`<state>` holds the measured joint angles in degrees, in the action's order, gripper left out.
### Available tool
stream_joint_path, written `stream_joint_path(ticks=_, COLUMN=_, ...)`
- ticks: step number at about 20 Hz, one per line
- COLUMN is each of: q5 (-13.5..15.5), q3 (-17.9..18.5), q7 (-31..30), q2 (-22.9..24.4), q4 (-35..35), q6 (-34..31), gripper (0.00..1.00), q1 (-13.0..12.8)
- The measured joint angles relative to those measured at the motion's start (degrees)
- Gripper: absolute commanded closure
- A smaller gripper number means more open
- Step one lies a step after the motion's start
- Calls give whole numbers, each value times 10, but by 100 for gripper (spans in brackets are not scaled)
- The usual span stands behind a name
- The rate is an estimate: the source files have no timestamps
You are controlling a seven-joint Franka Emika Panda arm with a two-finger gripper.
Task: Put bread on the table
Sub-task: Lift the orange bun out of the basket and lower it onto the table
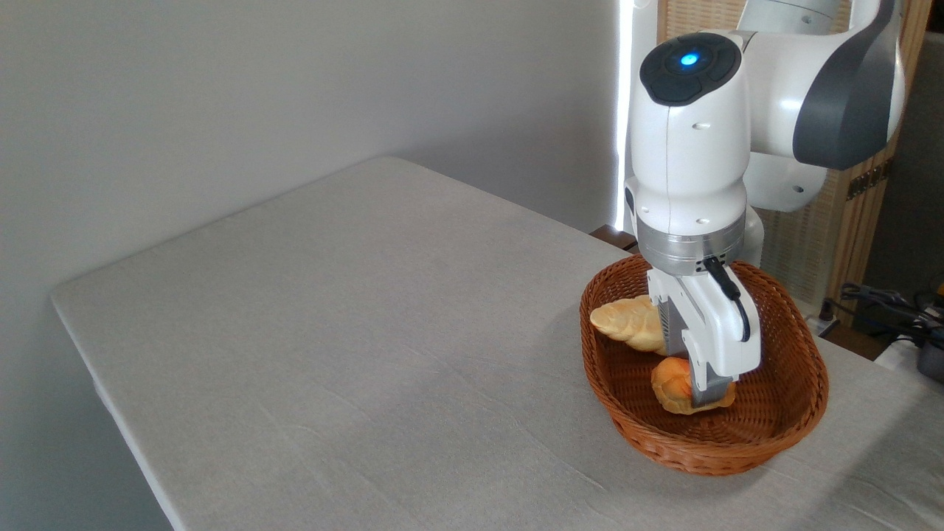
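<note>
Right now I see the gripper [706,394] down inside the wicker basket [800,398], which sits on the table [354,317] at about four o'clock in my view, near the table's right end. The one finger [704,391] I can make out is grey and lies against the front of the bread [670,385], the small round orange-golden bun. The other finger is hidden from this camera, behind the bun or the gripper body, so I cannot tell whether the pincer is clamped on the bun or merely standing around it. The bun appears to sit low in the basket, toward the basket's near-left portion, at roughly seven o'clock from the basket's middle; whether it touches the basket floor I cannot say for certain.

Just beside it, at about eleven o'clock from the bun, the longer pale-yellow braided loaf [627,323] leans against the basket's left rim, its right end hidden behind the white gripper body. The arm [689,155] comes down nearly upright from the upper right, with a blue light glowing on its dark round cap [689,60], and a black cable [726,284] runs along the gripper housing.

The table's grey cloth top stretches away toward nine and ten o'clock. Behind the arm at one o'clock stands a woven screen [848,221], and dark cables [885,302] lie at three o'clock beyond the table's edge.
</note>
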<state>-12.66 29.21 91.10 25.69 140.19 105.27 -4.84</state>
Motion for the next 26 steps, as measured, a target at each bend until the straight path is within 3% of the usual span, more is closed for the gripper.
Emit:
stream_joint_path(ticks=12, q5=0, q3=-1, q7=0, q2=1, q4=-3, q6=0, gripper=79, q1=-1)
stream_joint_path(ticks=14, q5=1, q3=-2, q7=0, q2=2, q4=-26, q6=-15, gripper=79, q1=-13)
stream_joint_path(ticks=16, q5=6, q3=-10, q7=-1, q2=0, q4=-82, q6=-60, gripper=79, q1=-42)
stream_joint_path(ticks=18, q5=26, q3=-32, q7=-15, q2=-13, q4=-150, q6=-101, gripper=79, q1=-65)
stream_joint_path(ticks=20, q5=51, q3=-60, q7=-62, q2=-43, q4=-212, q6=-119, gripper=77, q1=-78)
stream_joint_path(ticks=23, q5=101, q3=-91, q7=-185, q2=-108, q4=-282, q6=-117, gripper=72, q1=-105)
stream_joint_path(ticks=26, q5=157, q3=-115, q7=-335, q2=-173, q4=-317, q6=-49, gripper=66, q1=-136)
